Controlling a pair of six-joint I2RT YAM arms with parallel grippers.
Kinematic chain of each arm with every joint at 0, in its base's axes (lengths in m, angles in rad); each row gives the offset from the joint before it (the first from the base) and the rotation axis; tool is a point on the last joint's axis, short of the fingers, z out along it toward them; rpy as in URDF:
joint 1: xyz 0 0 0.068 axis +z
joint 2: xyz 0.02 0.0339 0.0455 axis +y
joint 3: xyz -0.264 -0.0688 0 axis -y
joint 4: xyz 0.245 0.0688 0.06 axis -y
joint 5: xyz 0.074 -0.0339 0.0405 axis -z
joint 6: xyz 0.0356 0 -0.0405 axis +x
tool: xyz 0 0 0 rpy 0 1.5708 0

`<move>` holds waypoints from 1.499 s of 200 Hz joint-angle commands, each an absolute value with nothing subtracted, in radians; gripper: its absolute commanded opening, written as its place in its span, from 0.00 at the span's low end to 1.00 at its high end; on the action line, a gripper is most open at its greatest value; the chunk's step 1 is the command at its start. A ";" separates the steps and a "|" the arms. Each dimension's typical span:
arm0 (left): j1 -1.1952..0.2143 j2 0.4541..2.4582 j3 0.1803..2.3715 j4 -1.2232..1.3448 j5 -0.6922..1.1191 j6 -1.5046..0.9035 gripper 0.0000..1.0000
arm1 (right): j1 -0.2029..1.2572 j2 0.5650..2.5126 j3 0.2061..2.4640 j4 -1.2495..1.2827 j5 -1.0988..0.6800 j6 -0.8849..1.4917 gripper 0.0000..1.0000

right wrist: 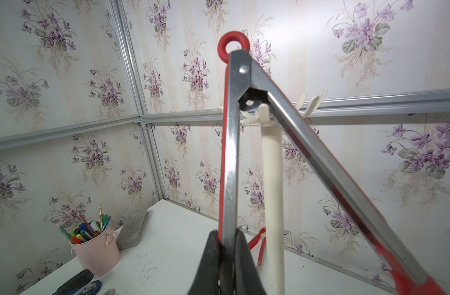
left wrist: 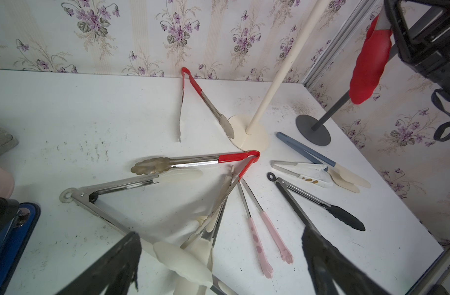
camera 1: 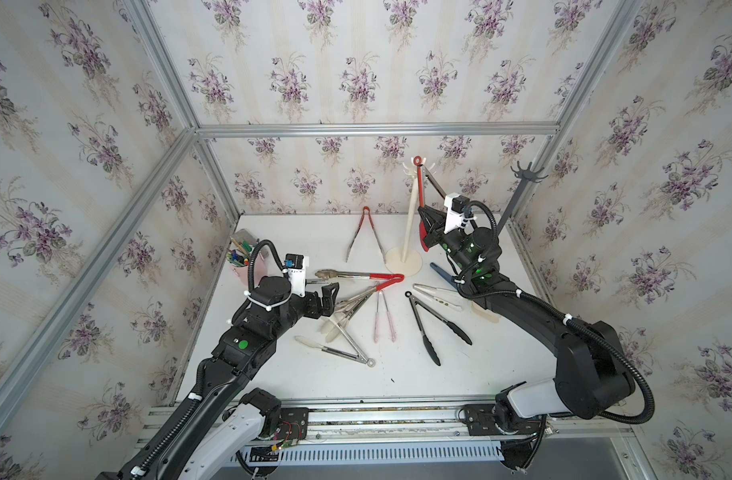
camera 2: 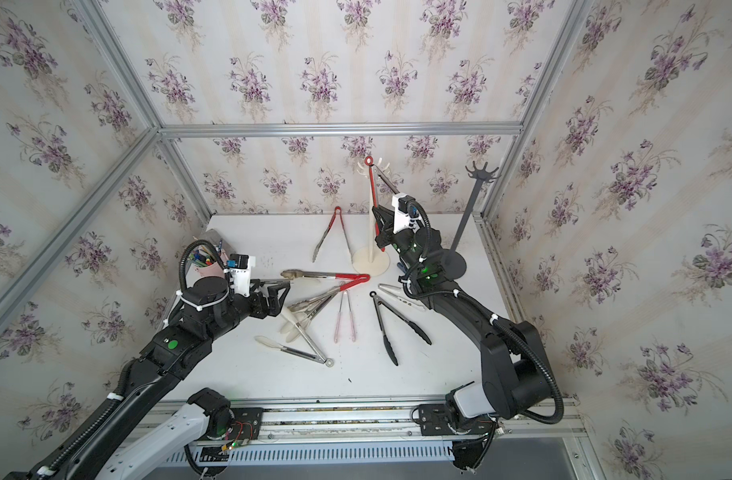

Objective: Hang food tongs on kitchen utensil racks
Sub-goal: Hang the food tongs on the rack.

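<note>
The right gripper (right wrist: 227, 237) was clamped tight on one steel arm of the red-ringed tongs (camera 1: 419, 187), holding them up high against the cream-white rack (camera 1: 414, 264), which stood at the far middle of the table (camera 1: 418, 382). The tongs' red ring sat just above the rack's crown of hooks. In the right wrist view their two arms spread to either side of the pole top, though whether they bore on a hook could not be told. The dark grey rack (camera 2: 466, 210) stood at the far right. The left gripper (camera 1: 334, 297) had its jaws spread wide and held nothing, high over a heap of cream-tipped tongs (camera 1: 330, 326) at the near left. The rest lay flat on the table: the far red-handled tongs (camera 1: 359, 226) by the back wall, the middle red-handled tongs (camera 1: 383, 276), the pink tongs (camera 1: 376, 330), the black tongs (camera 1: 433, 351), and the blue tongs (camera 1: 441, 273) close beside the right arm
</note>
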State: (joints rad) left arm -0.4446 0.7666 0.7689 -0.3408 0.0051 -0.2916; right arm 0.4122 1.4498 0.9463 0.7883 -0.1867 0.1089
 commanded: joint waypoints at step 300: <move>-0.443 0.891 0.788 -0.328 0.015 -0.321 0.99 | 0.414 1.515 0.892 0.924 -0.151 0.163 0.35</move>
